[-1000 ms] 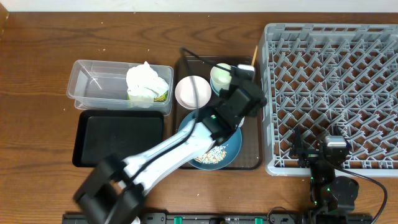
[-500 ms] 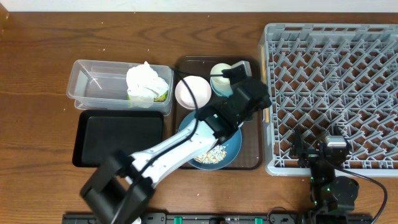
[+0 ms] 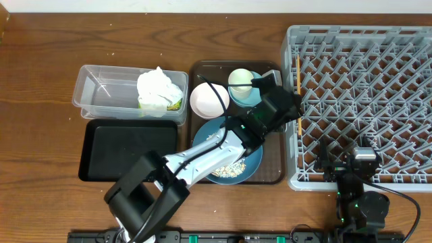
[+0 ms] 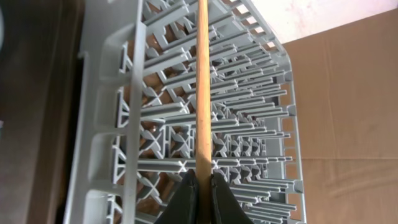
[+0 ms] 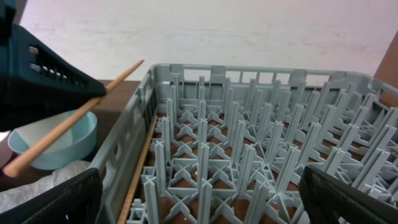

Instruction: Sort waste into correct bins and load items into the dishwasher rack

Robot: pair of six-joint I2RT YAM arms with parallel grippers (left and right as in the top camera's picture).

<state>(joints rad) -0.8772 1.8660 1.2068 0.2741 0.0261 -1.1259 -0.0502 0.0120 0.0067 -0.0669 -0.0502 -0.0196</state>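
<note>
My left gripper (image 4: 202,178) is shut on a thin wooden chopstick (image 4: 202,87), held lengthwise above the left columns of the grey dishwasher rack (image 3: 378,81). From above, the left gripper (image 3: 289,108) sits at the rack's left wall, with a chopstick (image 3: 298,88) showing there. The right wrist view shows the held chopstick (image 5: 74,118) in the air and another chopstick (image 5: 138,171) lying inside the rack along its left wall. My right gripper (image 5: 202,199) is open and empty over the rack's near edge.
The brown serving tray (image 3: 273,177) holds a dark-blue plate (image 3: 251,162) with rice grains (image 3: 228,169), a pinkish-white bowl (image 3: 208,100) and a cream cup (image 3: 239,80) in a light-blue dish (image 3: 247,98). A clear tub (image 3: 101,94) holds napkins (image 3: 158,84) and a wrapper (image 3: 174,104). A black tray (image 3: 128,152) lies in front of it.
My left gripper has carried the chopstick to the right, from above the brown tray's back corner to over the rack's left edge. The right arm has not moved.
</note>
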